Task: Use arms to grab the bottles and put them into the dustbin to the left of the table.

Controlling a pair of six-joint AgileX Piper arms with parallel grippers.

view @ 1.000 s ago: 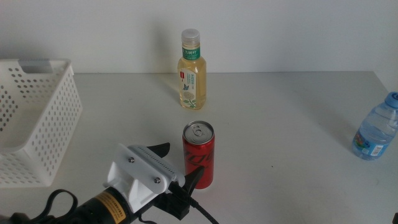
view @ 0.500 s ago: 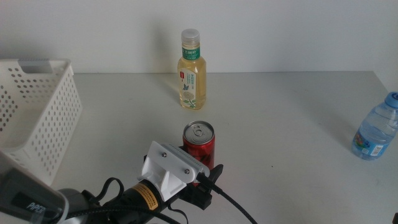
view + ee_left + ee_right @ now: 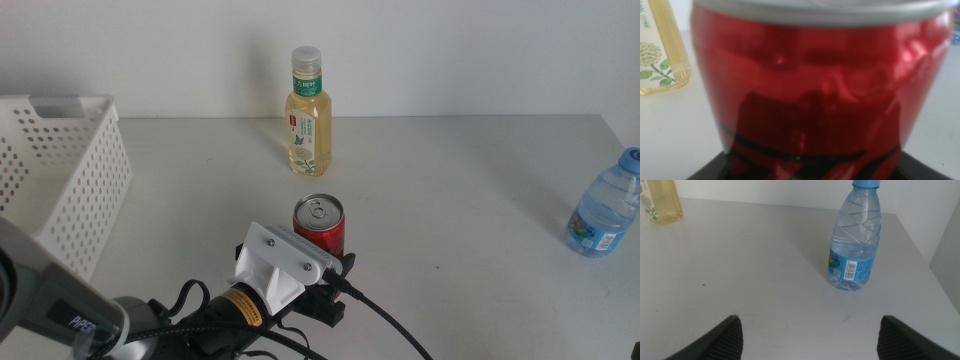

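left gripper [image 3: 338, 285] right up against red can [image 3: 319, 226] at front-middle of table [image 3: 480, 180], can standing upright and filling left wrist view, sitting between jaws; they're pinching it now. right gripper [image 3: 810, 332] spread wide, water bottle [image 3: 854, 235] standing well beyond it, untouched

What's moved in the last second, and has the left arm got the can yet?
The left pincer has pushed forward from beside the red can until its jaws reach around it; the can now fills the left wrist view. The can is now clamped. The can, tea bottle, water bottle and basket stayed put. The right pincer waits open, facing the water bottle.
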